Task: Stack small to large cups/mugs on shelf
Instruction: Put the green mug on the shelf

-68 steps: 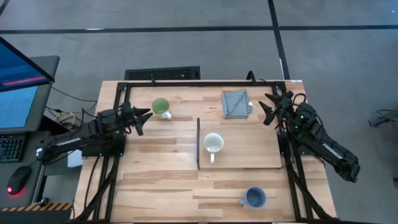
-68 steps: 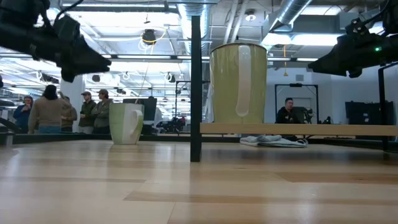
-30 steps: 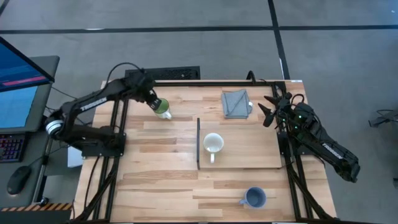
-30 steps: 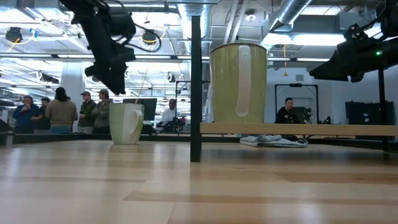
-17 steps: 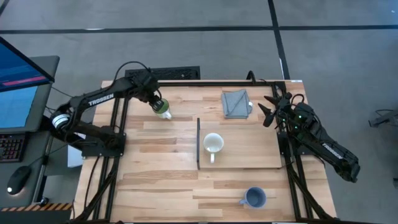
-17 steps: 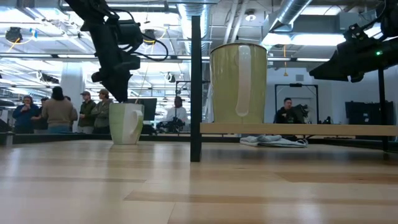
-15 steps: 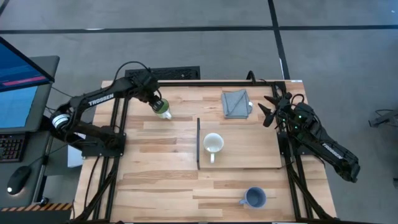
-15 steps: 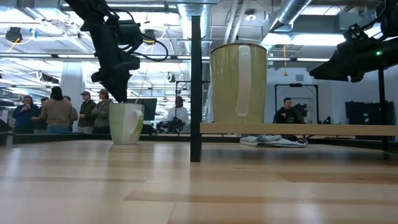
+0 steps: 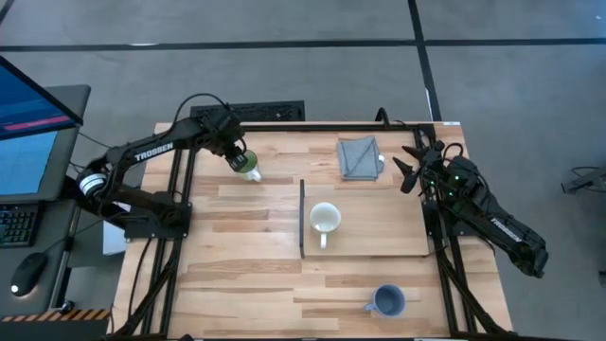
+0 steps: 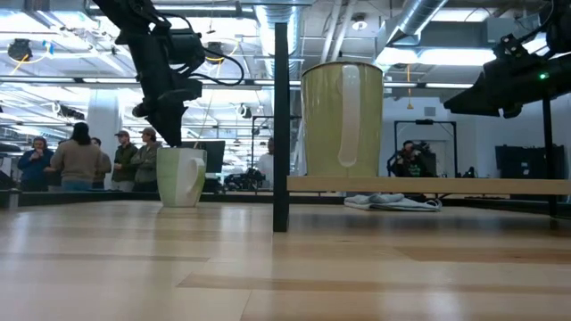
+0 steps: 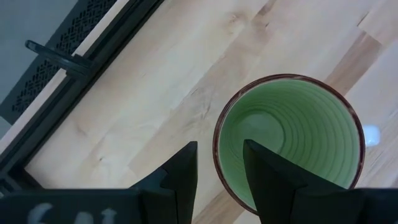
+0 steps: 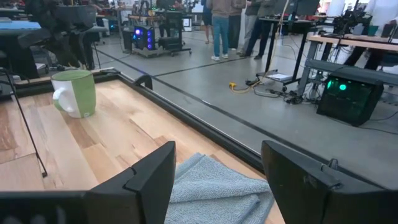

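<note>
The white mug with the green inside stands upright on its base on the tabletop at the far left. My left gripper hangs open over its rim, pointing steeply down, with one finger over the hollow and one outside the wall. In the low view its fingertips are just above the mug's top. The cream-white mug stands on the shelf. The blue-grey mug stands near the front edge. My right gripper waits open at the far right.
A folded grey cloth lies at the far edge, just in front of my right gripper. The shelf's dark strip stands between the green-inside mug and the cream one. A black frame rail runs along the table's far edge. People stand in the room beyond.
My left gripper has come down over the green-inside mug and turned a good way, then kept still for the last half second. The mug has not moved. My right arm has kept still.
</note>
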